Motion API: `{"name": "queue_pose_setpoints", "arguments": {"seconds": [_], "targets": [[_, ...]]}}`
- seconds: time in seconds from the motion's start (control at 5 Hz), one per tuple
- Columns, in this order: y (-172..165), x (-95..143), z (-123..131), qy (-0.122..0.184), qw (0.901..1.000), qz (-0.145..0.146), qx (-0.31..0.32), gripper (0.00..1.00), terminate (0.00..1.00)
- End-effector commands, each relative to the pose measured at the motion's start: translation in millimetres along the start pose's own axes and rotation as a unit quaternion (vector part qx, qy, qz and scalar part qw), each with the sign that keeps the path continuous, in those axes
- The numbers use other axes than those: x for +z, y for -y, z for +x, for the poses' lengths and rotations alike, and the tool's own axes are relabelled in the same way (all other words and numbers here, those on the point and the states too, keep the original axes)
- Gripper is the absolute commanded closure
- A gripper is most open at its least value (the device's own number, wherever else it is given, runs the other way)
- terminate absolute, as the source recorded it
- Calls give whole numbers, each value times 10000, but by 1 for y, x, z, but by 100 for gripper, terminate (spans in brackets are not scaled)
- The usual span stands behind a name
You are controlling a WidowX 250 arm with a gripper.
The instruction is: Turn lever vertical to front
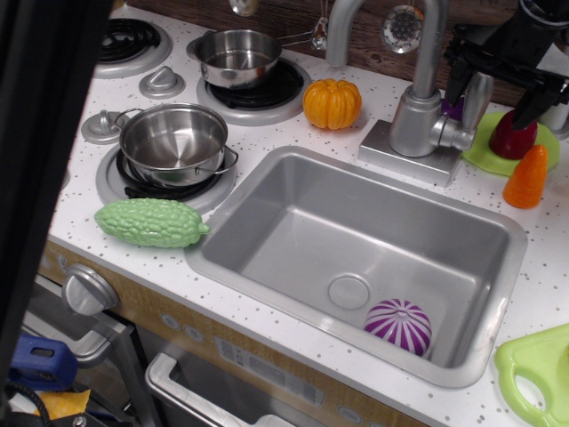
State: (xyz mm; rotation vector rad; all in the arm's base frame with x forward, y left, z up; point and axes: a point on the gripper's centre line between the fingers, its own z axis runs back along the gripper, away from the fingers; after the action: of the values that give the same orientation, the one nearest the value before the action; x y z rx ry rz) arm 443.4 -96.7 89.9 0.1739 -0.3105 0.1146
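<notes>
The lever (pixel 476 98) is a short silver-grey handle on a round pivot (pixel 455 134) at the right side of the faucet column (pixel 416 116). It stands upright, tilted slightly right. My black gripper (pixel 492 89) hangs over it at the top right. It is open, with one finger (pixel 456 78) left of the lever and the other finger (pixel 527 105) well to the right. Neither finger visibly touches the lever.
The grey sink (pixel 293 213) holds a purple striped ball (pixel 398 326). An orange pumpkin (pixel 332 103) sits left of the faucet. An orange carrot (pixel 526 177) and a dark red vegetable (pixel 513 135) on a green plate stand to its right. Two steel pots (pixel 173 142) sit on the burners, and a green gourd (pixel 151 222) lies at the front left.
</notes>
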Motion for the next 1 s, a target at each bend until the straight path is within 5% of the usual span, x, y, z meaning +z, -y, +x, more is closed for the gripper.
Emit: {"name": "queue_pose_setpoints", "arguments": {"seconds": [0.0, 0.2, 0.4, 0.8], "targets": [[-14, 16, 25, 402, 9991, -122, -39, 0, 0], [-14, 9, 30, 511, 9986, -147, -62, 0, 0], [-16, 5, 31, 496, 9986, -194, -49, 100, 0], [-10, 12, 13, 388, 9990, -58, 235, 100, 0]]}}
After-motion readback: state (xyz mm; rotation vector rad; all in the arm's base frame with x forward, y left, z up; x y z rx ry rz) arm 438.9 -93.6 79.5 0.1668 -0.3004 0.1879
